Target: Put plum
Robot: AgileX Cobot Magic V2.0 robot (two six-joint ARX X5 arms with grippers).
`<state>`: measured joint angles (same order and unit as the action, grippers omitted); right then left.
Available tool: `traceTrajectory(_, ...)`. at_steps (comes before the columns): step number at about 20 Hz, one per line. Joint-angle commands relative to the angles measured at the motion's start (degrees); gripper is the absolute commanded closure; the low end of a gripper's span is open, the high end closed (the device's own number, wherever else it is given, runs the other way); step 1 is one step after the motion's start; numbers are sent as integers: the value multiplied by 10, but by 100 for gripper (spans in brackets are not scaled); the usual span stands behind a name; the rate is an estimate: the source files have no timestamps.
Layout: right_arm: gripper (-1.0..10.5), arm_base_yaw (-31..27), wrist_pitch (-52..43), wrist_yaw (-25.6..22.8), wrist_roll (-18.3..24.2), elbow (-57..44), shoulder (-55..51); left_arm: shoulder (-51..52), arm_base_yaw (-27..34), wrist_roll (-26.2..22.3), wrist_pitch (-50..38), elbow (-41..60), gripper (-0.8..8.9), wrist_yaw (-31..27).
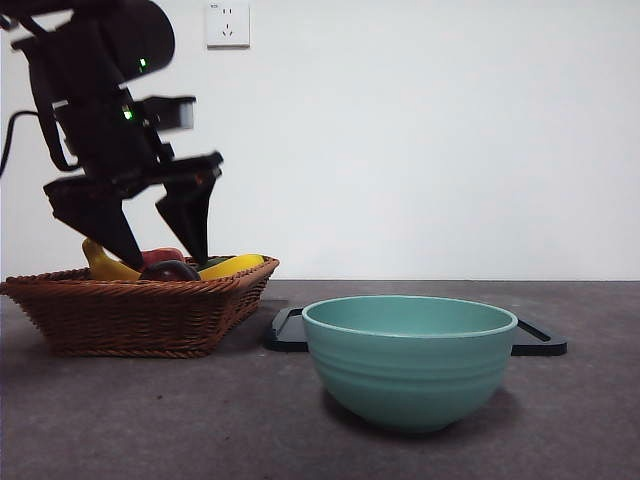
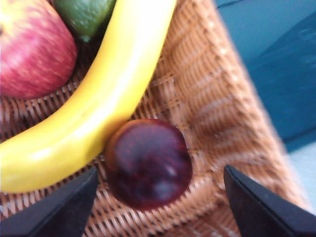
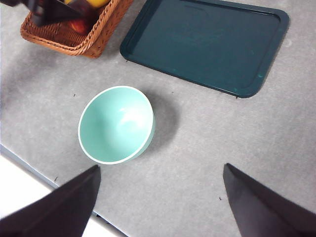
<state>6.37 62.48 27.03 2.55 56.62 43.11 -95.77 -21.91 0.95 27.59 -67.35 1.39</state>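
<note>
Left gripper [image 2: 158, 197] wide open, empty, jaws straddling plum [image 2: 148, 163] at lower centre of left wrist frame. Plum in basket [image 1: 140, 310], touching banana [image 2: 94, 113]. Advice: descend straight, close gently, avoid nudging banana. Right gripper [image 3: 160, 197] open, empty, waits high above bowl [image 3: 116, 126].

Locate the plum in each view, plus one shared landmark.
Front: plum peeks over the basket rim, between the open left gripper jaws.
Left wrist: centre, against the banana.
Right wrist: not visible; the basket corner shows.
Landmark: basket.
</note>
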Motion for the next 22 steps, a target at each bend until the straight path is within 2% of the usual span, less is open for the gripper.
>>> traceTrajectory(1,548,2,-3,2,-6,11,3,-29,-5,2,-7,-14,408,-4)
traceTrajectory(8,548,2,-3,2,-6,11,3,-62,-7,2,-24,-14,419,-5)
traceTrajectory(11,548,2,-3,2,-6,11,3,-64,-7,2,-23,-14,560,-6)
traceTrajectory(13,548,2,-3,2,-6,11,3,-64,-7,2,-18,-14,602,-6)
traceTrajectory(18,548,2,-3,2,-6,11,3,-34,-9,7,-15,-15,598,-6)
traceTrajectory(22,548,2,-3,2,-6,11,3,49,-22,8,-1,-16,597,-1)
